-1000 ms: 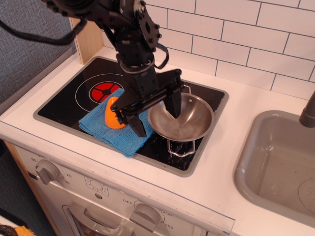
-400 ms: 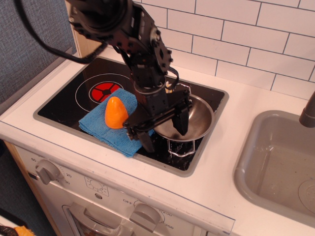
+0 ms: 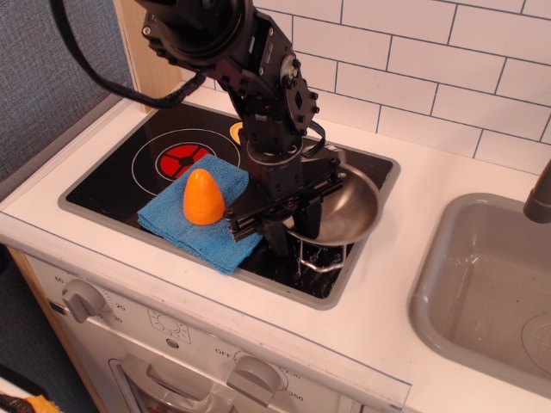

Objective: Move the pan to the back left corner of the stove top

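Observation:
The shiny steel pan [image 3: 349, 204] sits on the front right part of the black glass stove top [image 3: 116, 182], with one wire loop handle [image 3: 320, 260] toward the front. My gripper [image 3: 295, 232] is low over the pan's near-left rim. One finger is inside the bowl and one outside, drawn close together on the rim. The pan looks slightly tilted. The arm hides the pan's left edge and back handle.
A blue cloth [image 3: 181, 228] with an orange cone-shaped object [image 3: 203, 197] on it lies left of the pan. The red back-left burner [image 3: 182, 159] is behind it. A grey sink [image 3: 491, 284] is on the right, and oven knobs [image 3: 82, 298] are below.
My gripper came down and to the right over the pan's rim, and its wide-open fingers closed together on the rim. The pan shifted slightly right.

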`<state>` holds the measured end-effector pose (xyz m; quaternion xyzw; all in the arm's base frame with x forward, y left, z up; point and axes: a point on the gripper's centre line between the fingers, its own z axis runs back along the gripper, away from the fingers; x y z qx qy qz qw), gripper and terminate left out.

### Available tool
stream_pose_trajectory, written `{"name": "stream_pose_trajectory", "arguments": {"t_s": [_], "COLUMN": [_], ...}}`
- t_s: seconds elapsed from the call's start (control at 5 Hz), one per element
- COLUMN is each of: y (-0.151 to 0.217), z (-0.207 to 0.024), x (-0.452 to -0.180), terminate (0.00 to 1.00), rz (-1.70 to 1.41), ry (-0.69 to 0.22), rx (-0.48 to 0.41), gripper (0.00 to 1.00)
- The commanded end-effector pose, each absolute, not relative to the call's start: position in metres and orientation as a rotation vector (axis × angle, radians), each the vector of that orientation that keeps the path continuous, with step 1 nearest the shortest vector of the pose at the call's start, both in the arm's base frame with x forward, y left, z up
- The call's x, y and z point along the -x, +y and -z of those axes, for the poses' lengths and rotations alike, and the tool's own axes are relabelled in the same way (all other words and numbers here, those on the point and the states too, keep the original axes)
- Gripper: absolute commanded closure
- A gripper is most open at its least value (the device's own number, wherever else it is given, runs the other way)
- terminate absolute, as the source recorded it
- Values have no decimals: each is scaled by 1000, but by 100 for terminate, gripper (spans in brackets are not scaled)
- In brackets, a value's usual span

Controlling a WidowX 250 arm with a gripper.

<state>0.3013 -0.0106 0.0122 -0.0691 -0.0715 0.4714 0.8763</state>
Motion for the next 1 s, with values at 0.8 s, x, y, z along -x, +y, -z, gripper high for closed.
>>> {"name": "stream_pose_trajectory", "arguments": {"t_s": [0.8], "y": [-17], "z": [-81], "x": [-299], "terminate": [0], "rz": [-952], "ry": [-280], "rx": [247], "gripper": [100]}}
